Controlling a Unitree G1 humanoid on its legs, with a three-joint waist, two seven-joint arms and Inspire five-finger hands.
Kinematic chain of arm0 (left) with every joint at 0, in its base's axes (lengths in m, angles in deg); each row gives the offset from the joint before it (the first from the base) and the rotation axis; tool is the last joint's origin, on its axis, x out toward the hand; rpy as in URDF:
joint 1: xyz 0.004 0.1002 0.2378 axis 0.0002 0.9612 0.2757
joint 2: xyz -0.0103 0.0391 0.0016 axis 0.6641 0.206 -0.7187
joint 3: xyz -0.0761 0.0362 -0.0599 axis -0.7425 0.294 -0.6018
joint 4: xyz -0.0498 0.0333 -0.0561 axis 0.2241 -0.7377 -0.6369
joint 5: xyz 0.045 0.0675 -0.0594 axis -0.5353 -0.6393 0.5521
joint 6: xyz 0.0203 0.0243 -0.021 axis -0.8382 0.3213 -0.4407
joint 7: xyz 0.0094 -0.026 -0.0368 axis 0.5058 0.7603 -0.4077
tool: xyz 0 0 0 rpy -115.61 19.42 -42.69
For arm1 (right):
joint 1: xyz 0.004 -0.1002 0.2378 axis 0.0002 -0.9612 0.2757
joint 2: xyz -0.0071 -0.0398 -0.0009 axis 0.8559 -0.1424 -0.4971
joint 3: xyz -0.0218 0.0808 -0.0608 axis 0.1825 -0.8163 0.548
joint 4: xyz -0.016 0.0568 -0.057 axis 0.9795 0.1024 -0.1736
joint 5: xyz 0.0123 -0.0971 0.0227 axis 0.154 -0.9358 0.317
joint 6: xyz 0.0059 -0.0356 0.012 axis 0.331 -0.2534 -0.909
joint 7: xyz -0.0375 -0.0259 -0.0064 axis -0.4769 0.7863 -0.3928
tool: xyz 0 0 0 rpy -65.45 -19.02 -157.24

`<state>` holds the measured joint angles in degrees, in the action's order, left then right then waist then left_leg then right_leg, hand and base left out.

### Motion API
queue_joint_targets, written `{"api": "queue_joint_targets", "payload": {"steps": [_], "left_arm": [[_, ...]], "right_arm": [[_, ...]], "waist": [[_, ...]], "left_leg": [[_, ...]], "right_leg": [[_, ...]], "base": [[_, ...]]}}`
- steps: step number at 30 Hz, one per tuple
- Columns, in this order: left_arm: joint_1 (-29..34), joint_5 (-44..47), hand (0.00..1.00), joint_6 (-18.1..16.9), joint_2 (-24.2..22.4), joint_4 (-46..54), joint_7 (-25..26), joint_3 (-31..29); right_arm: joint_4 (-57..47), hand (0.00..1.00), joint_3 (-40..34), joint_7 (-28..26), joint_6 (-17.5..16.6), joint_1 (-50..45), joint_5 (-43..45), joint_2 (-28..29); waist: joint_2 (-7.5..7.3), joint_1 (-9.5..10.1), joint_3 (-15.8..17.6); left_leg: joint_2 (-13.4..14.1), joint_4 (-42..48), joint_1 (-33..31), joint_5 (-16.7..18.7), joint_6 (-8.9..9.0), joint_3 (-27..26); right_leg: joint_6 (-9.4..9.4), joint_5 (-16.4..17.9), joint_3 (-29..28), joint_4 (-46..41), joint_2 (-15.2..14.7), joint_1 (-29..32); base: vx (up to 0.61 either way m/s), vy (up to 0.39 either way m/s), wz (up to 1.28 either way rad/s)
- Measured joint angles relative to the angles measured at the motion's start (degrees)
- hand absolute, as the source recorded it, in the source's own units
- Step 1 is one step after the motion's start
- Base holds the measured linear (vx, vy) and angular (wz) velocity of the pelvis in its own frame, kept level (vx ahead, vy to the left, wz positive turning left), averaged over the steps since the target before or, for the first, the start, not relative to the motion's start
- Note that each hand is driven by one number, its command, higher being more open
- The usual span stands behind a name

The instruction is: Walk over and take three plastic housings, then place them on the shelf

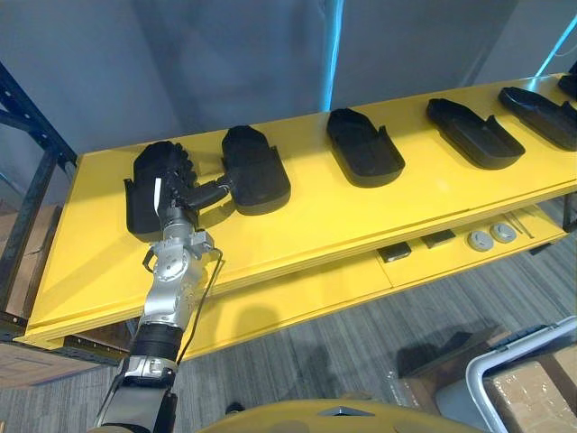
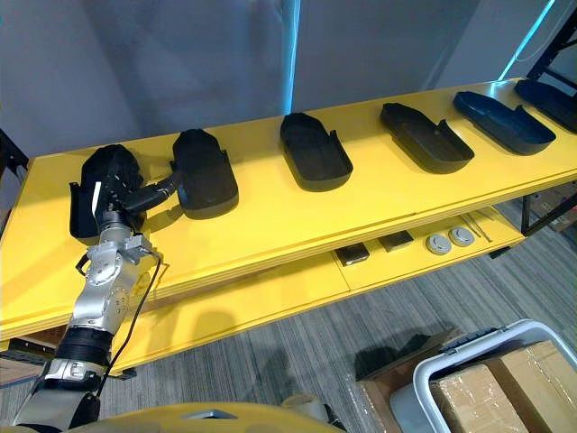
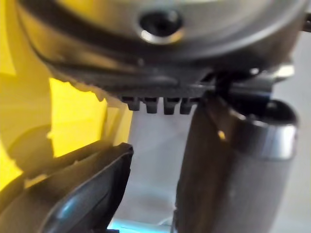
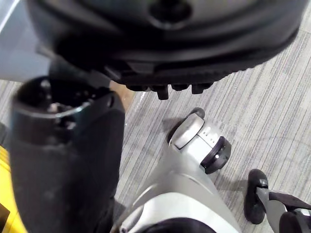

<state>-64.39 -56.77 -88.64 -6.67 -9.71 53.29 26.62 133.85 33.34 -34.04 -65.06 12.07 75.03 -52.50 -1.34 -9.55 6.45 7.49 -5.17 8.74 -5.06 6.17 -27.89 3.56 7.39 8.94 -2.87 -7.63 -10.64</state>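
Observation:
Several black plastic housings lie in a row on the yellow shelf. My left hand hovers by the leftmost housing, fingers spread. Its thumb sticks out sideways and points towards the second housing. In the left wrist view the housing's dark edge shows apart from the thumb, with a gap between them. More housings lie further right. My right hand hangs over the grey floor with relaxed fingers, holding nothing.
A lower yellow shelf board carries two round discs and small dark blocks. A blue rack upright stands at the shelf's left end. A grey bin with cardboard boxes sits on the floor at the lower right.

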Motion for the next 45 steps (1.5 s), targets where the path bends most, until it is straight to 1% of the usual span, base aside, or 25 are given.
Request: {"api": "queue_joint_targets", "payload": {"steps": [3,5,6,8,10,15,19,23,28,34,38,45], "left_arm": [[-0.69,0.25,1.0,0.06,0.0,-0.15,-0.45,0.02],[-1.31,0.25,1.0,0.96,0.0,-0.17,-0.74,0.01],[-1.52,0.25,1.0,1.19,-0.01,-0.17,-0.74,0.02],[-2.14,0.26,1.0,1.22,-0.02,-0.14,-0.7,0.03],[-2.54,0.26,1.0,1.27,-0.04,-0.11,-0.57,0.09],[-4.01,0.21,1.0,3.94,-0.52,0.16,0.39,0.42],[-4.04,0.27,1.0,6.87,-0.42,-0.99,0.26,0.77],[-4.04,1.82,1.0,8.42,-0.42,-3.25,0.95,0.74],[-4.01,1.91,1.0,8.55,-0.51,-6.69,3.45,0.55],[-4.02,1.68,1.0,8.46,-0.56,-7.14,5.75,-0.34],[-4.04,1.63,1.0,8.48,-0.69,-7.16,7.07,-0.65],[-4.17,1.52,1.0,8.48,-1.71,-7.49,7.54,-1.17]], "right_arm": [[0.01,1.0,-2.22,0.01,0.33,-0.12,0.0,0.02],[0.01,1.0,-3.37,-0.01,0.43,-0.32,0.0,0.12],[0.09,1.0,-3.54,-0.01,0.41,-0.33,0.01,0.12],[0.45,1.0,-4.63,-0.18,0.3,-0.31,0.0,0.13],[0.79,1.0,-5.28,-0.16,0.31,-0.3,0.0,0.16],[2.09,1.0,-5.56,-0.12,0.3,-0.33,0.01,0.54],[2.06,1.0,-5.39,-0.01,0.31,-0.4,0.05,0.86],[1.53,1.0,-5.35,0.05,0.32,-0.55,0.07,1.12],[0.94,1.0,-5.35,0.11,0.31,-0.82,0.07,1.15],[0.95,1.0,-5.35,0.08,0.31,-0.83,0.11,1.32],[0.93,1.0,-4.97,0.06,0.24,-0.68,0.68,1.34],[0.9,1.0,-3.15,0.01,0.27,-0.21,1.82,1.33]], "waist": [[0.08,-0.24,-0.04],[0.13,-0.23,-0.08],[0.14,-0.41,-0.19],[0.47,-0.18,-0.82],[0.66,-0.3,-1.16],[0.65,-1.42,-1.83],[0.79,-1.74,-1.95],[0.92,-1.67,-1.94],[0.89,-1.49,-1.96],[0.69,-1.56,-2.12],[0.76,-1.45,-2.16],[0.8,-1.46,-2.13]], "left_leg": [[0.01,-0.01,0.23,0.2,0.04,-0.3],[0.03,-0.02,0.56,0.47,0.01,-0.78],[-0.01,-0.03,0.51,0.48,0.01,-0.84],[-0.03,-0.03,-0.19,0.46,-0.01,-1.46],[-0.04,0.0,-0.42,0.3,-0.21,-1.77],[0.12,-0.02,-1.15,-0.08,-0.72,-1.73],[0.06,-0.04,-0.85,-0.31,-1.13,-2.24],[0.09,-0.05,-1.01,-0.25,-1.02,-2.25],[0.08,-0.04,-1.24,-0.26,-0.95,-2.21],[-0.03,-0.02,-1.02,-0.14,-0.81,-1.79],[0.06,-0.01,-0.1,0.12,-0.46,-1.92],[0.05,-0.02,0.16,0.24,-0.35,-1.98]], "right_leg": [[-0.02,-0.02,-0.15,-0.04,-0.01,0.0],[-0.09,-0.15,-0.59,-0.03,-0.02,0.0],[0.29,-0.4,-1.2,-0.08,-0.07,0.16],[0.82,-0.8,-2.35,-0.17,-0.1,1.02],[1.01,-1.29,-3.03,-0.28,-0.1,1.64],[1.09,-1.4,-3.3,-2.11,-0.09,3.33],[1.38,-2.0,-3.32,-1.96,-0.2,3.77],[0.99,-1.73,-3.03,-1.8,-0.24,3.97],[0.78,-1.86,-2.45,-0.95,-0.28,3.62],[1.1,-2.12,-1.65,0.1,-0.3,2.32],[0.19,-1.57,-1.3,0.14,-0.12,1.3],[-0.18,-1.34,-1.16,0.15,-0.11,1.06]], "base": [[-0.03,0.005,-0.05],[-0.03,0.007,-0.1],[-0.03,0.013,-0.15],[-0.01,0.015,-0.16],[-0.01,0.013,-0.12],[-0.06,0.005,-0.03],[-0.1,0.015,-0.07],[-0.09,0.008,0.0],[0.01,0.0,0.02],[0.1,-0.007,0.05],[0.08,-0.016,0.01],[0.0,-0.003,0.0]]}}
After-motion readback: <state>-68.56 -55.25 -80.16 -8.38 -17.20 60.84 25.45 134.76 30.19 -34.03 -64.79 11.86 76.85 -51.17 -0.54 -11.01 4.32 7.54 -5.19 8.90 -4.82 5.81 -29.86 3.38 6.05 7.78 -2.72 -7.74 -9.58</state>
